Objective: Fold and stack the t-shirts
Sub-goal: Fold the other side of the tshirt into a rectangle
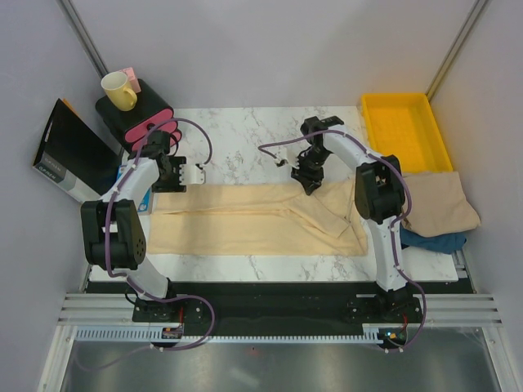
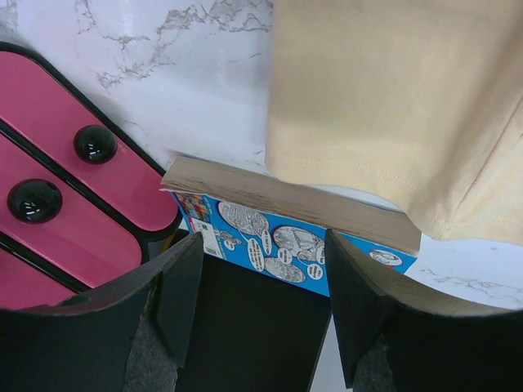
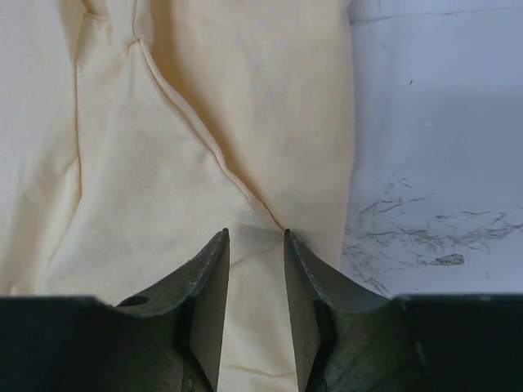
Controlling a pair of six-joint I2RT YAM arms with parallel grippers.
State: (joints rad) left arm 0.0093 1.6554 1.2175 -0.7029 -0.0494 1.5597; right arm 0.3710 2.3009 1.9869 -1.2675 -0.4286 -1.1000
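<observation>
A pale cream t-shirt (image 1: 245, 219) lies flat as a long band across the middle of the marble table. My right gripper (image 1: 309, 186) is at its far edge, right of centre. In the right wrist view the right gripper (image 3: 255, 233) is open a little just over the t-shirt (image 3: 163, 163), beside a seam, and the cloth lies flat under the jaws. My left gripper (image 1: 193, 174) hovers off the shirt's far left corner. The left gripper (image 2: 263, 238) is open and holds nothing, with the shirt's hem (image 2: 392, 106) ahead of it. A second, folded t-shirt (image 1: 441, 204) rests at the right edge.
A yellow tray (image 1: 406, 131) stands at the back right. Blue cloth (image 1: 437, 242) lies under the folded shirt. A pink and black case (image 1: 139, 114) carrying a yellow mug (image 1: 119, 90) stands at the back left. A blue book (image 2: 278, 241) lies under the left gripper, and a black board (image 1: 69, 151) leans at the left.
</observation>
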